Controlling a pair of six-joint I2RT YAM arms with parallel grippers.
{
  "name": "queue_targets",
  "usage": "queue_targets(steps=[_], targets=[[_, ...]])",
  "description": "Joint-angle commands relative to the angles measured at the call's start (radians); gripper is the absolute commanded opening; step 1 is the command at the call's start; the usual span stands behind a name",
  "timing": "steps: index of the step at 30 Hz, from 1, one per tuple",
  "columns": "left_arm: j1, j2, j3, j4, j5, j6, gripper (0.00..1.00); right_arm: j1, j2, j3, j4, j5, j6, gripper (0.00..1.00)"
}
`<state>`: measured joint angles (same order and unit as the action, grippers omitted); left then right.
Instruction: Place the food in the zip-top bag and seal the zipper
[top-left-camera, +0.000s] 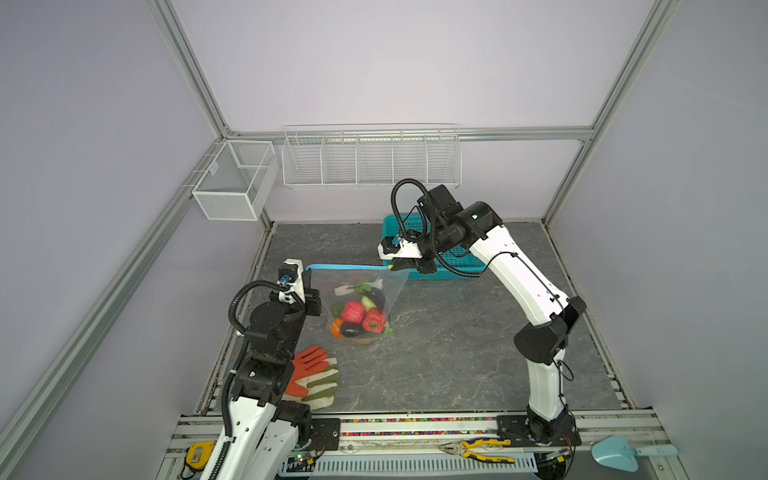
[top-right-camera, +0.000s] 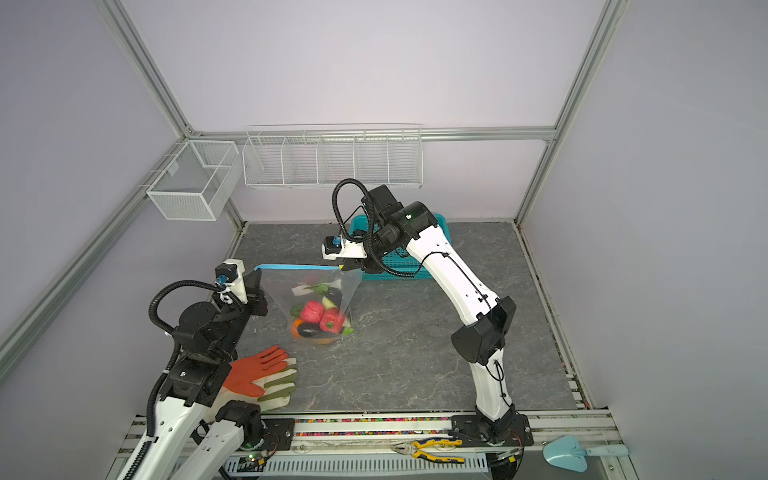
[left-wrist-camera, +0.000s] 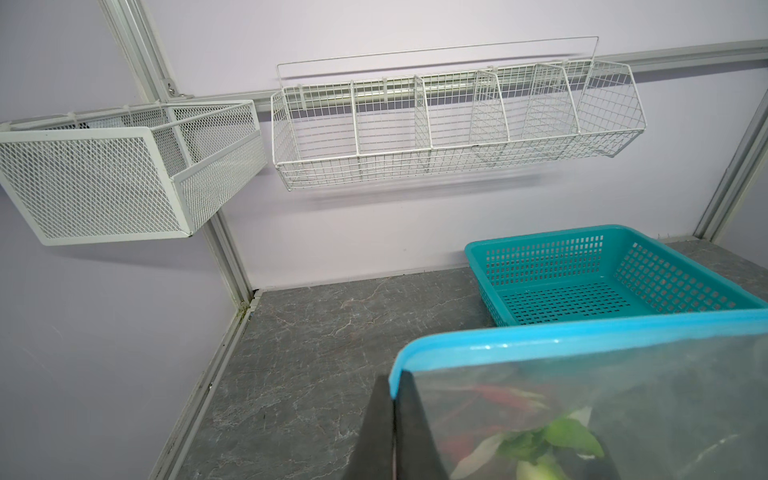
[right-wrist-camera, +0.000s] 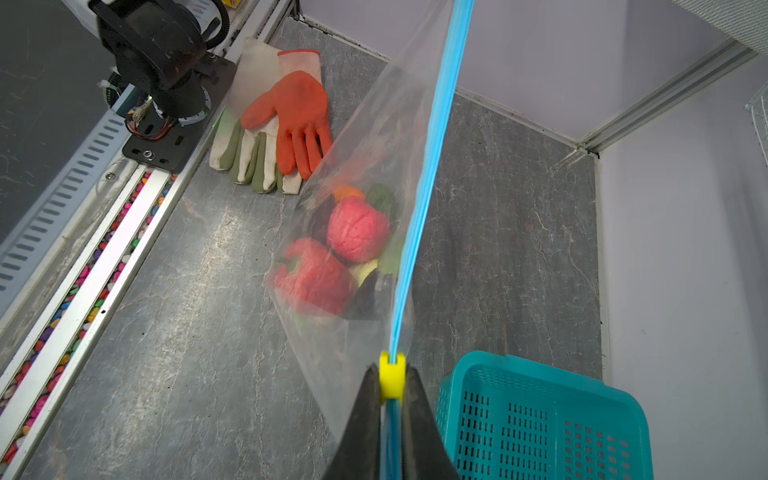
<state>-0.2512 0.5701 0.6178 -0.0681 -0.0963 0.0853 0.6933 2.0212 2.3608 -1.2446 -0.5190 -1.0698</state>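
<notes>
The clear zip-top bag hangs above the table, stretched between my two grippers. The food lies piled in its bottom: red, pink, orange, dark purple and green pieces, which also show through the plastic in the right wrist view. The light-blue zipper runs taut along the top edge. My left gripper is shut on the zipper's left corner. My right gripper is shut on the yellow slider at the right end.
A teal perforated basket stands at the back, right behind my right gripper. Orange-and-green work gloves lie front left by the left arm. White wire baskets hang on the back wall. Pliers lie on the front rail.
</notes>
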Motion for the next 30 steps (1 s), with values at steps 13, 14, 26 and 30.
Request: queue_targets(steps=[13,14,26,30], targets=[[0.010,-0.002,0.003,0.013,-0.139,-0.110,0.00,-0.033,-0.053,-0.022,-0.060,0.027,0.031,0.06],[0.010,-0.003,0.008,0.008,-0.147,-0.114,0.00,-0.034,-0.056,-0.026,-0.058,0.026,0.031,0.06],[0.011,0.026,0.042,-0.047,-0.209,-0.188,0.00,-0.057,-0.074,-0.061,-0.053,0.030,0.031,0.06],[0.012,0.032,0.054,-0.061,-0.206,-0.189,0.00,-0.062,-0.076,-0.067,-0.051,0.033,0.031,0.06]])
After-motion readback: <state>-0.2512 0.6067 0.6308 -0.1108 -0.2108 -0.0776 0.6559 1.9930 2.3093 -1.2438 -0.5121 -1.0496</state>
